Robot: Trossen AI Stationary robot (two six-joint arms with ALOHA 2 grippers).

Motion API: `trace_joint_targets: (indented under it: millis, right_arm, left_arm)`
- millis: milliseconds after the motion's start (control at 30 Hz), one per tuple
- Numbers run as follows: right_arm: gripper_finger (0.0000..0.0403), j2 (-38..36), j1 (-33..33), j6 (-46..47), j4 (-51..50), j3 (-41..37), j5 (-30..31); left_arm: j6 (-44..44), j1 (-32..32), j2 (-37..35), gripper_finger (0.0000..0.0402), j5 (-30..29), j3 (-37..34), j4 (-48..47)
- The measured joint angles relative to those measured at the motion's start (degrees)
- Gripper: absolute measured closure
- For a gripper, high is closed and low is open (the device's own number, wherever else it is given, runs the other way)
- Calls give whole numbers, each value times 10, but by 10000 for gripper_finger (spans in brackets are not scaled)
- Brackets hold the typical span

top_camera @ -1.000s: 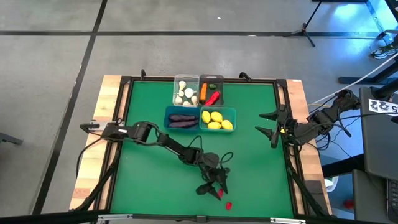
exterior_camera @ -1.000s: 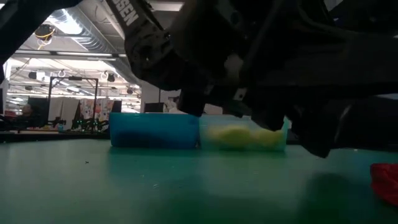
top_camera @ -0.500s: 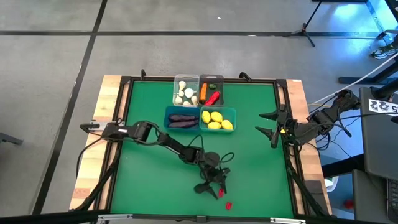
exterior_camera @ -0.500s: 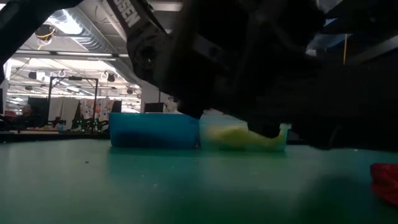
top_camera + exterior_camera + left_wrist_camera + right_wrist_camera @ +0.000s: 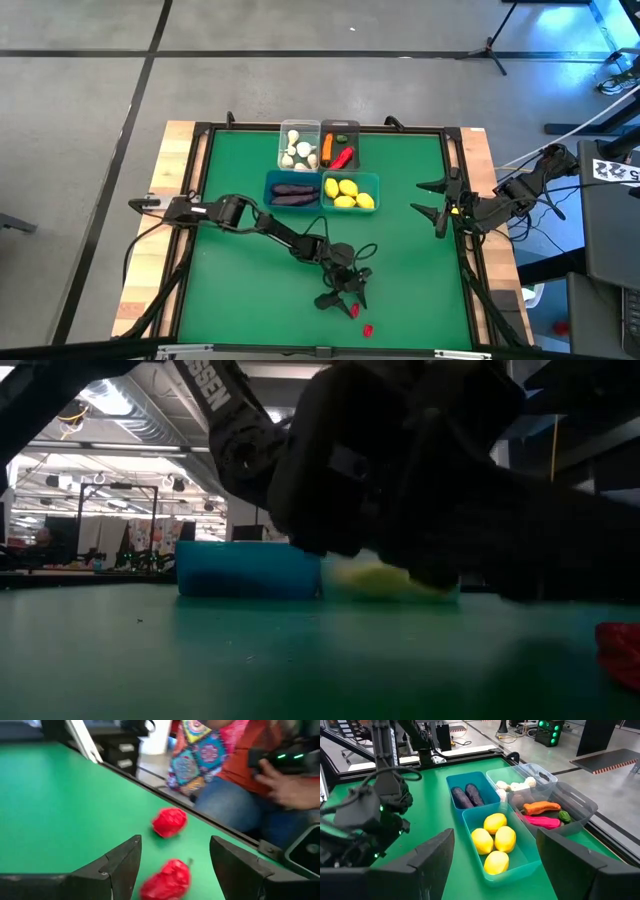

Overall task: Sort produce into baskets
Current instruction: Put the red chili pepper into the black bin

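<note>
Only white letters on my own left arm (image 5: 225, 405) — a cut-off "SSEN" — at eleven o'clock, low view.

Around your green felt-covered surface (image 5: 240, 160) you see a grey concrete floor (image 5: 300, 25) crossed by dark lines, with bright ceiling strip lights (image 5: 110, 405) overhead.

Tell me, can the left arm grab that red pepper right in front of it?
Probably yes. The left gripper is open, and the nearer red pepper lies on the green table between its fingers with nothing in the way. A second red pepper lies just beyond.
</note>
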Motion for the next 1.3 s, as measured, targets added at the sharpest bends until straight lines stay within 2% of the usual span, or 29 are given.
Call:
trace_joint_targets:
  millis: [200,467,600,767,867,900,967,1067,1133,1167,1300]
  right_arm:
    - [123,0,0,0,0,0,0]
    - [123,0,0,0,-2,0,0]
    - [123,0,0,0,-2,0,0]
    - [123,0,0,0,-1,0,-1]
    - [123,0,0,0,-1,0,-2]
    - [123,0,0,0,-1,0,-3]
    - [123,0,0,1,0,0,-8]
    - [123,0,0,11,-1,0,-9]
    - [123,0,0,17,0,0,-12]
    - [123,0,0,19,0,0,-13]
    - [123,0,0,30,2,0,-13]
  left_arm:
    - [-56,5,45,171,74,52,-2]
    - [-50,7,47,171,71,54,-8]
    - [-96,25,26,171,76,53,-37]
    - [-78,54,-32,171,13,51,-65]
    - [-32,51,-81,171,-40,54,-146]
    - [-8,46,-97,171,-74,53,-190]
    - [40,25,-132,171,-197,52,-285]
    - [59,-35,-174,171,-473,52,-343]
    - [11,-77,-178,171,-635,54,-313]
    - [-14,-97,-177,171,-692,54,-298]
    - [-80,-162,-164,171,-842,52,-218]
